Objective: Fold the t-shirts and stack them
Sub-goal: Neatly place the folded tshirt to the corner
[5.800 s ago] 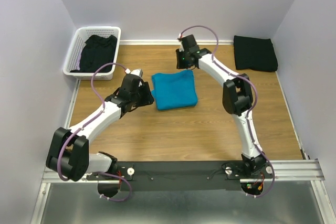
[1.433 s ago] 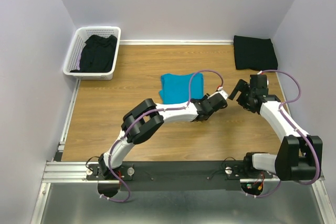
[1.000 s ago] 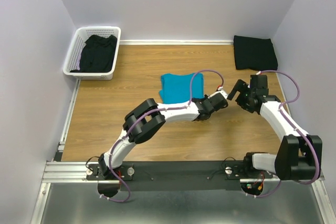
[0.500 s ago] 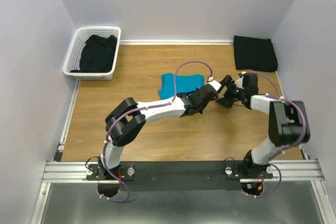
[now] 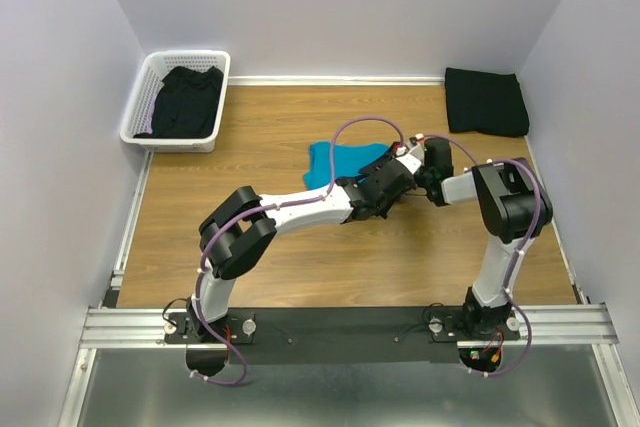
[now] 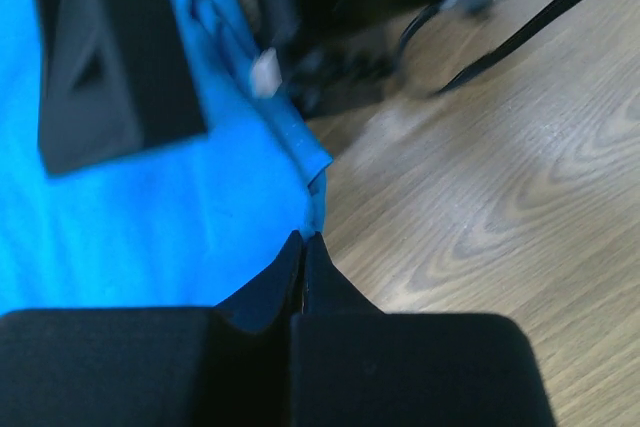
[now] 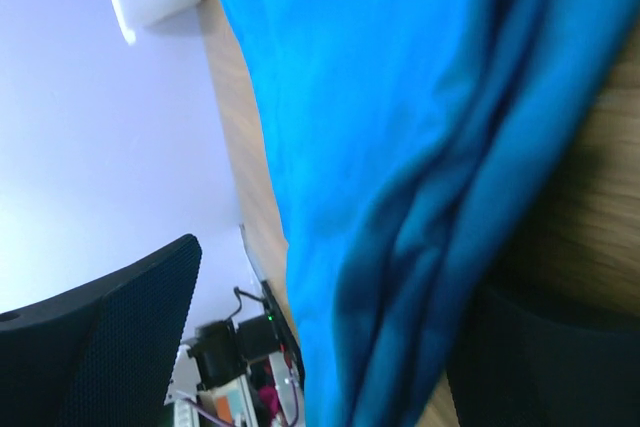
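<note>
The blue shirt [image 5: 335, 159] lies mid-tabletop [image 5: 260, 257], its right edge pinched by the left claw [image 6: 303, 243]. The right claw [image 7: 330, 332] gapes wide around that edge. Catching only some layers could spill the fold on lifting.

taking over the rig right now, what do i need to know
Left pincer: shut on the teal t-shirt edge, mid-table.
Right pincer: open, astride the same shirt, no grip yet.
Folded black t-shirt: far right corner. Crumpled black t-shirt: in the white basket, far left.
Done: one black folded; teal looks folded.
Left: probably stack teal on the folded black, then fold and stack the basket one.
</note>
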